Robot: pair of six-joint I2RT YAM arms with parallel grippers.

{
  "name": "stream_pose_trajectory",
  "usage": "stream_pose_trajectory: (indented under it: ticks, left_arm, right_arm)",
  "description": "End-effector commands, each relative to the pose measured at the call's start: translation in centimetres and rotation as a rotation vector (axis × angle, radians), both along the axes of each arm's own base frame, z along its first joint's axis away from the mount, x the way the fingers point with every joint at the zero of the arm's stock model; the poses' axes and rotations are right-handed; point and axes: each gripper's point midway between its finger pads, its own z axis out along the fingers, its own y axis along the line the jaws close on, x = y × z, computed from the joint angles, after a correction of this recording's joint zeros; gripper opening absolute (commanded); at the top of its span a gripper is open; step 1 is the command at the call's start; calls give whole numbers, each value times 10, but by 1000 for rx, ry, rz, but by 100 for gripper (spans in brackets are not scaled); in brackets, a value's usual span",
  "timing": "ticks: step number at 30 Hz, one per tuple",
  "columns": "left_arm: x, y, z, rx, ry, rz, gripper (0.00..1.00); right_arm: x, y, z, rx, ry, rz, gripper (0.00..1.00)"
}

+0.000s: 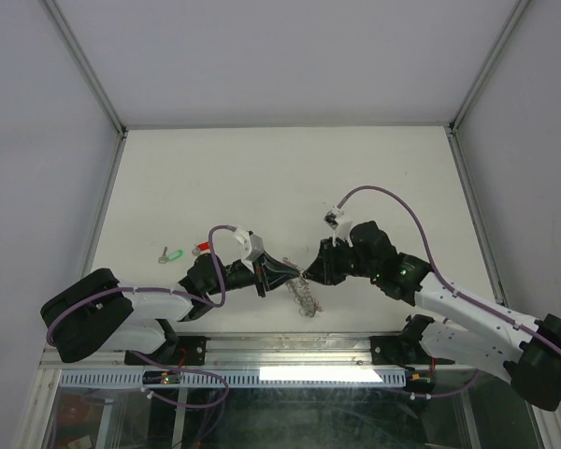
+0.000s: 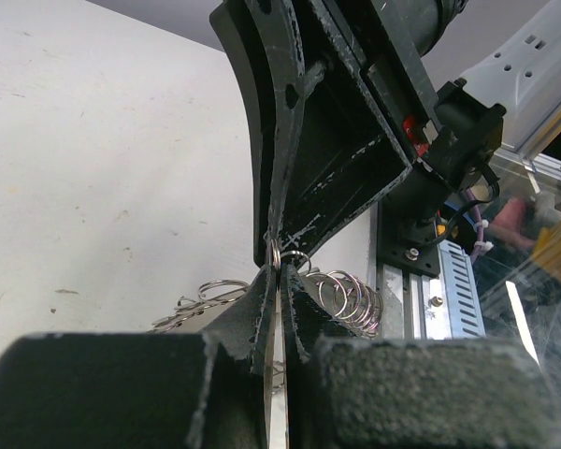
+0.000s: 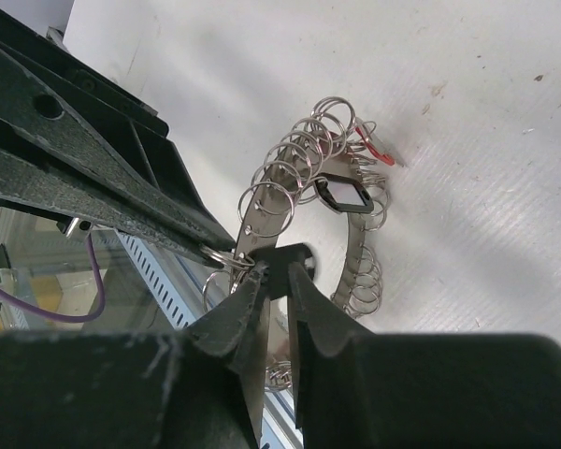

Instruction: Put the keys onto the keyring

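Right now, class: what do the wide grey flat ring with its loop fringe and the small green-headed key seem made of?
Keyring: metal, likely steel; dull grey band, shiny wire loops catching light. Green-headed key: coloured head suggests plastic; silvery shank, probably metal, too small to confirm.

you're in a robotics lab cell: a white table (image 1: 262,168) boxed in by pale panels (image 1: 37,140) on aluminium rails (image 1: 84,65), two robot arms (image 1: 122,313) bolted at its near edge, and what looks like a slotted cable duct (image 1: 103,377) below.
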Motion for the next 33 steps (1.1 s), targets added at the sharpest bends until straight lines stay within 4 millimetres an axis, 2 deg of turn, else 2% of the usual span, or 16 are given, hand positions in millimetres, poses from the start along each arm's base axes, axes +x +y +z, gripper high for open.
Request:
stream_pose_trajectory:
  ticks: [1,13,21,24,28,33]
  left_arm:
    - [-2,-6,29,-73,-76,-23,0]
    - [-3,-6,27,-68,-73,-30,0]
    - [-6,-5,27,-69,-77,-39,0]
    - [-8,-5,27,-70,-81,-53,0]
    - [-11,-6,27,-64,-92,-77,0]
    - [-15,-8,28,-59,-104,-104,0]
  right_arm:
    - [4,12,13,49,-48,6,15]
    - [3,13,11,27,-58,5,16]
    - [20,-15,26,-76,-261,-37,22]
    - [14,-19,28,-116,-381,90,30]
    - [-5,-17,33,-129,-519,327,38]
    - [-19,-14,45,-87,-656,481,40]
